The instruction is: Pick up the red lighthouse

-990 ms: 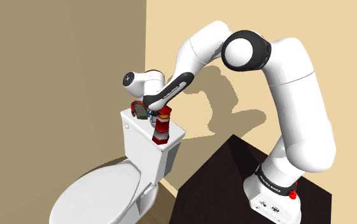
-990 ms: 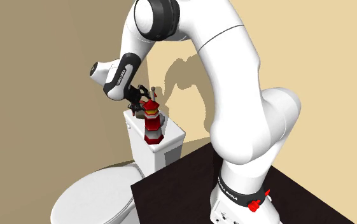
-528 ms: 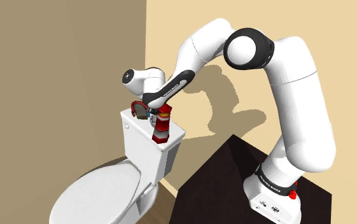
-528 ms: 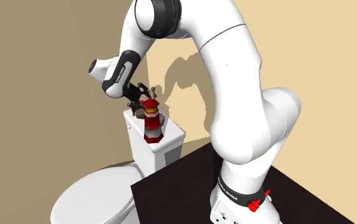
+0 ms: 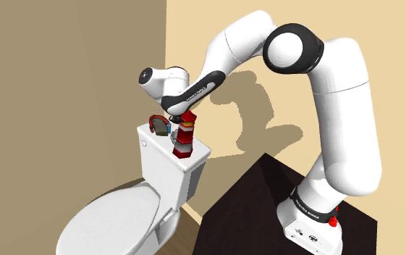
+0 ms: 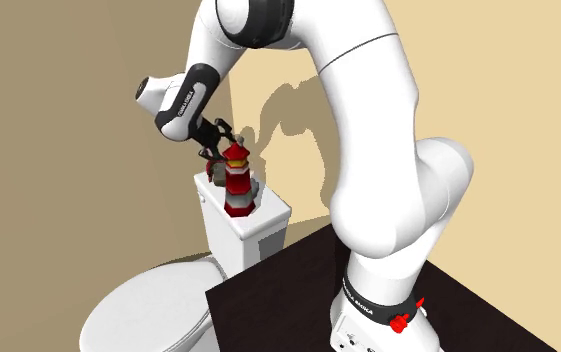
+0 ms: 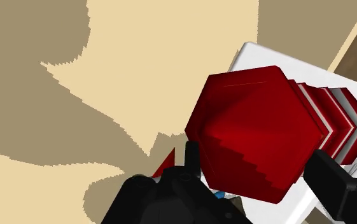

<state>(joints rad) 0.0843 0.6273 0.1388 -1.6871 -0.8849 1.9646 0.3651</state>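
1. Shoulder view. The lighthouse point(image 5: 184, 141), red with white bands, is upright over one end of the tank point(image 5: 166, 174) lid. A red arch point(image 5: 157, 124) sits on the lid's other end, apart from the lighthouse. The gripper point(image 5: 184, 119) comes down onto the lighthouse's cap from above the tank. The base is at or just over the lid. I cannot tell contact from a gap here.

2. Second exterior view. The lighthouse point(image 6: 237, 190) is again upright above the tank lid, its cap inside the gripper point(image 6: 230, 150). The black jaws sit on either side of the cap, not below it. The base looks very near the lid's top, and a clear gap is not certain.

3. Wrist view. The gripper point(image 7: 256, 159) looks straight down on the red six-sided cap of the lighthouse point(image 7: 253, 127). The two fingers point(image 7: 191, 156) press against opposite sides of the cap, so the hand is pinching the lighthouse. White tank point(image 7: 263, 56) surface shows beyond the cap.

4. Progress, as a judgement. Reach and grasp are done. The lift is at its very start at most, since the lighthouse hangs low over the tank. What is left is to raise it well clear of the tank. The grip is high on the narrow cap, so a tilt or a slip is the risk to watch.
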